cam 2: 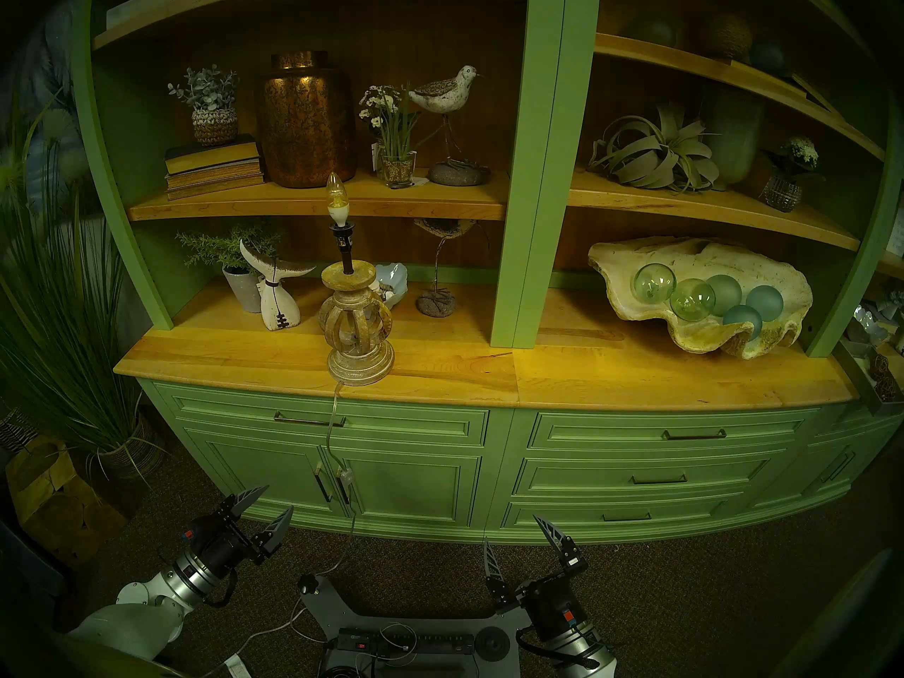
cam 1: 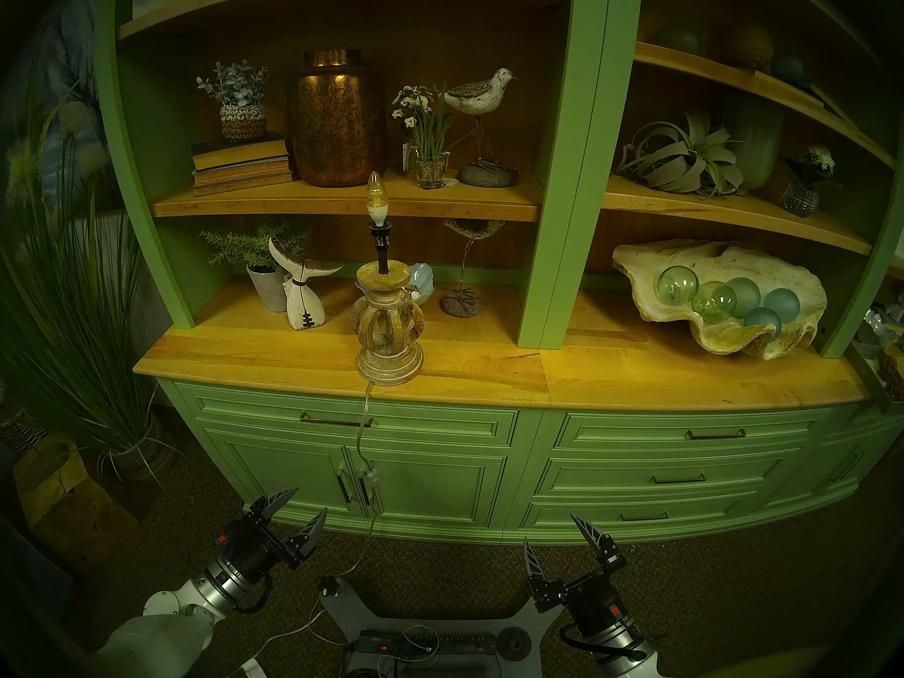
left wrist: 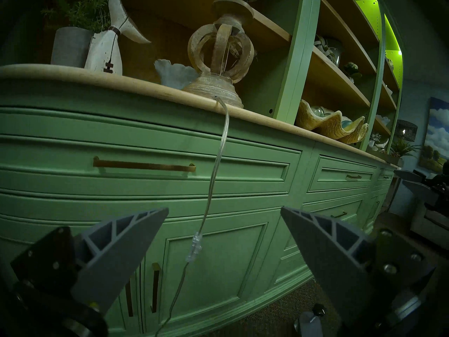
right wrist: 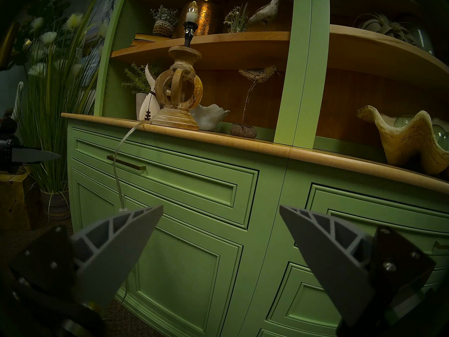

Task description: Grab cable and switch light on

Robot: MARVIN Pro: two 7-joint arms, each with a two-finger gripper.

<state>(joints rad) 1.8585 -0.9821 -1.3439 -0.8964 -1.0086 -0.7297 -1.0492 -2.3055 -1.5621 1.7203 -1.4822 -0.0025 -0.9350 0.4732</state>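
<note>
The lamp (cam 1: 390, 329) stands at the front edge of the wooden counter (cam 1: 636, 373), its beige cage base under a black stem and a bare unlit bulb (cam 1: 374, 192). The clear cable (cam 1: 362, 427) hangs from the base down the cabinet front, with its clear switch block (cam 1: 370, 477) in front of the cabinet doors. In the left wrist view the cable (left wrist: 216, 159) and switch block (left wrist: 195, 244) hang between my open fingers, farther off. My left gripper (cam 1: 309, 503) is open, low and left of the switch. My right gripper (cam 1: 555, 535) is open and empty, low and to the right.
Green cabinet (cam 1: 440, 476) with drawers and doors stands ahead. Whale-tail figure (cam 1: 301, 290), potted plants, bird figures, copper vase (cam 1: 335, 119) and a large shell bowl (cam 1: 719, 295) fill the shelves. Tall grass plant (cam 1: 73, 320) stands at the left. A black power strip (cam 1: 430, 645) and white cords lie on my base.
</note>
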